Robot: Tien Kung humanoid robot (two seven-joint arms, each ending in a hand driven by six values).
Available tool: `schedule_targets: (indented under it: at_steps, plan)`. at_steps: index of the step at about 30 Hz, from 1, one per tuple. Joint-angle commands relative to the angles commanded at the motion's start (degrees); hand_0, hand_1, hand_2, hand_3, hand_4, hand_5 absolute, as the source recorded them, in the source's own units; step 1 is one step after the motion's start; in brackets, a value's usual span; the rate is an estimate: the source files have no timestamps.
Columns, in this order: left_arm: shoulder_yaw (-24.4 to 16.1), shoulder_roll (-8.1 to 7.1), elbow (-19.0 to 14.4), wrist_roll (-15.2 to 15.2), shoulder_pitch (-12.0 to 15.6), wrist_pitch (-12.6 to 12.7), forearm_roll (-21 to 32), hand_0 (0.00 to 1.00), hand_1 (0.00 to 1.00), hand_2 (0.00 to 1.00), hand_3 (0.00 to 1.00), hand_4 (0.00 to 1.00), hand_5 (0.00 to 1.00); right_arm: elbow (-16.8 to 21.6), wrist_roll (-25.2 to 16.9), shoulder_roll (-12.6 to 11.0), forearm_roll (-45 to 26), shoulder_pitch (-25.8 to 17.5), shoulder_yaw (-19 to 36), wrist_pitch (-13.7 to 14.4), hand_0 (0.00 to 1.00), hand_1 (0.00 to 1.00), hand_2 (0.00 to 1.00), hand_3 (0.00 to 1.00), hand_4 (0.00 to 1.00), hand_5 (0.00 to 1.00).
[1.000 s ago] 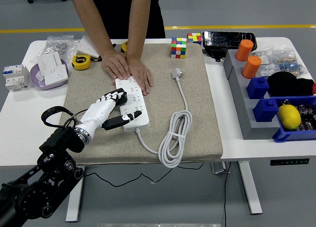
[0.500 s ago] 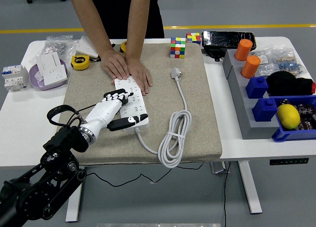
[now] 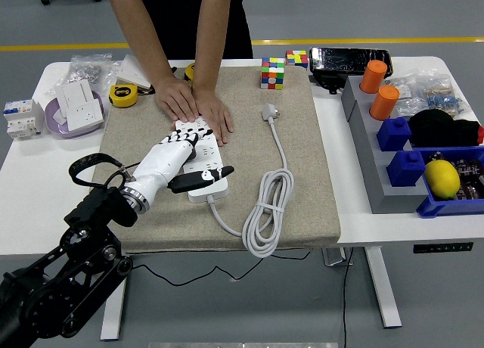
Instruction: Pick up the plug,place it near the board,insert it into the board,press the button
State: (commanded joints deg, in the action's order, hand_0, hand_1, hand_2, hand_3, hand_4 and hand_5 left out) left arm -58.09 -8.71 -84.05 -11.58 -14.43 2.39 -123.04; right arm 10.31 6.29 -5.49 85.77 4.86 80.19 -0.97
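Reaching in from the near left corner, the robot's left hand [image 3: 178,163] was over the white power strip [image 3: 206,160] on the beige mat [image 3: 302,174]. Its white fingers [image 3: 184,142] were loosely spread and held above the strip's sockets, gripping nothing, while the dark-tipped thumb [image 3: 203,178] stuck out toward the strip's near end. Just beyond those fingertips, at the strip's far end, a person's two hands [image 3: 198,106] pressed flat, side by side, one partly on the strip and one on the mat beside it. The white plug [image 3: 270,113] lay on the mat well to the right of the fingers and a little beyond them, apart from the strip. Its cable [image 3: 265,212] ran back toward the table's near edge into a bundled coil, to the right of the thumb, then curved to the strip's near end. Further beyond the plug, at the mat's far edge, stood a colourful cube [image 3: 273,73].
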Motion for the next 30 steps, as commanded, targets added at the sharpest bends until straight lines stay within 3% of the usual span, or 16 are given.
schedule_targets:
  at_steps: [2, 3, 8, 9, 14, 15, 20, 21, 25, 30]
  plan:
    - [-0.31, -0.06, -1.89, -1.10, 0.43, -0.92, 1.13, 0.998, 0.998, 0.968, 0.961, 0.998, 0.998, 0.00, -0.01, -0.01, -0.07, -0.01, -0.03, 0.01, 0.819, 0.747, 0.743, 0.758, 0.998, 0.807]
    - [-0.44, -0.11, -3.16, -1.95, 0.75, -1.66, 2.23, 0.754, 0.720, 0.704, 0.861, 0.943, 0.794, 0.00, 0.00, -0.01, -0.09, -0.01, -0.01, 0.02, 0.819, 0.747, 0.742, 0.758, 0.998, 0.806]
    - [-0.12, -0.61, -9.21, -6.51, 1.76, -6.07, 7.78, 0.754, 0.720, 0.704, 0.861, 0.943, 0.794, 0.00, 0.03, -0.04, -0.12, -0.01, 0.05, 0.04, 0.819, 0.747, 0.742, 0.758, 0.998, 0.806]
    - [0.04, -0.72, -10.36, -7.54, 1.81, -7.29, 8.66, 0.351, 0.305, 0.385, 0.838, 0.818, 0.479, 0.00, 0.01, -0.04, -0.16, 0.01, 0.01, 0.05, 0.818, 0.747, 0.742, 0.757, 0.998, 0.807]
    - [0.63, -0.82, -12.97, -10.26, 1.40, -10.22, 8.55, 0.351, 0.305, 0.385, 0.838, 0.818, 0.479, 0.00, -0.02, -0.06, -0.24, 0.10, -0.08, 0.06, 0.818, 0.747, 0.742, 0.757, 0.998, 0.807]
    - [0.60, -0.76, -13.08, -11.08, 1.23, -11.19, 8.07, 0.226, 0.078, 0.184, 0.809, 0.664, 0.249, 0.00, -0.02, -0.07, -0.23, 0.13, -0.09, 0.05, 0.819, 0.747, 0.742, 0.757, 0.998, 0.807]
    - [1.13, -0.69, -11.46, -14.46, 0.42, -14.93, 7.58, 0.226, 0.078, 0.184, 0.809, 0.664, 0.249, 0.00, 0.02, -0.09, -0.26, 0.21, -0.13, 0.05, 0.819, 0.747, 0.742, 0.757, 0.998, 0.807]
    - [1.21, -0.62, -10.82, -15.25, 0.28, -15.93, 7.51, 0.180, 0.039, 0.154, 0.816, 0.578, 0.216, 0.00, 0.02, -0.09, -0.26, 0.22, -0.13, 0.05, 0.818, 0.747, 0.742, 0.757, 0.998, 0.808]
    - [1.95, -0.50, -8.12, -17.36, -0.34, -18.78, 7.10, 0.180, 0.039, 0.154, 0.816, 0.578, 0.216, 0.00, 0.04, -0.10, -0.30, 0.24, -0.11, 0.07, 0.818, 0.747, 0.742, 0.757, 0.998, 0.808]
    - [2.50, -0.27, -5.58, -17.63, -0.62, -18.88, 5.62, 0.170, 0.039, 0.151, 0.820, 0.537, 0.201, 0.00, 0.02, -0.07, -0.34, 0.25, -0.20, 0.05, 0.819, 0.747, 0.742, 0.757, 0.998, 0.807]
